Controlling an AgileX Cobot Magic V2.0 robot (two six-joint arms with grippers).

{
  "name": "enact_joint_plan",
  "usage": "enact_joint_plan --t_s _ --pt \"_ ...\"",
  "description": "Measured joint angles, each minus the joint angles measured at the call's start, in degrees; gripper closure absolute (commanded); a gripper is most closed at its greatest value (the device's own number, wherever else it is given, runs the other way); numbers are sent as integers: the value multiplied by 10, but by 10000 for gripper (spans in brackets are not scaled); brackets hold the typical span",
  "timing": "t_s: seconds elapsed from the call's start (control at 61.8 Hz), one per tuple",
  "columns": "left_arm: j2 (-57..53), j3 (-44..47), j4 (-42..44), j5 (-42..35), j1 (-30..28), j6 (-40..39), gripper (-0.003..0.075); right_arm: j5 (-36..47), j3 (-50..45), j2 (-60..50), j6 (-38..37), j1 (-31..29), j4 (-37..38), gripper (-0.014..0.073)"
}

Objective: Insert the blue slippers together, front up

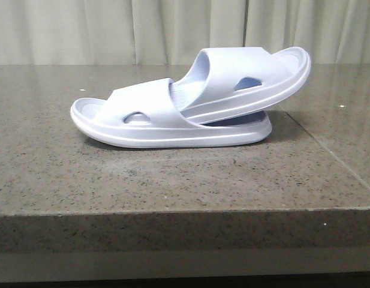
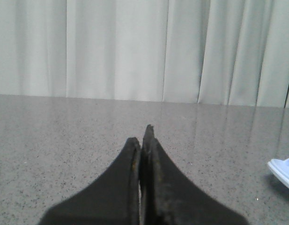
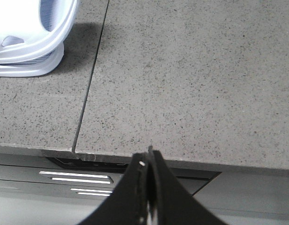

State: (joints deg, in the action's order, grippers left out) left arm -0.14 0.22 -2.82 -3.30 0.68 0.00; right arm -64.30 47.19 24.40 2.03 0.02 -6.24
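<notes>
Pale blue foam is what the blue slippers point(image 1: 190, 105) are made of, and they sit in the middle of the grey stone table point(image 1: 173, 180). Going from left to right in the front view, first comes the lower slipper point(image 1: 149, 123), lying flat with its rounded end at the left. Then comes the upper slipper point(image 1: 250, 81). One end of it is pushed in under the lower one's wide strap, and its other end tilts up to the right, off the table.

They look light and a bit squishy, with thick soles that should hold their shape. The smooth foam could slip a little in a pinch. I think the best places to grab are the wide strap or the thick edge of the sole. The oval hole in the side of the strap could help too.

There are no boxes or bowls here, so nothing is inside anything, except one slipper tucked into the other.

The left claw point(image 2: 145, 136) has its two black fingers pressed together and holds nothing. It is well away from the slippers. The right claw point(image 3: 149, 157) is pressed together too, with nothing in it, out by the table's edge.
</notes>
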Motion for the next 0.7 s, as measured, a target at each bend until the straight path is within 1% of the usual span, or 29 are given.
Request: enact_joint_plan --t_s 0.696 --pt "0 0 -1 -10 0 0 741 0 0 0 0 0 0 662"
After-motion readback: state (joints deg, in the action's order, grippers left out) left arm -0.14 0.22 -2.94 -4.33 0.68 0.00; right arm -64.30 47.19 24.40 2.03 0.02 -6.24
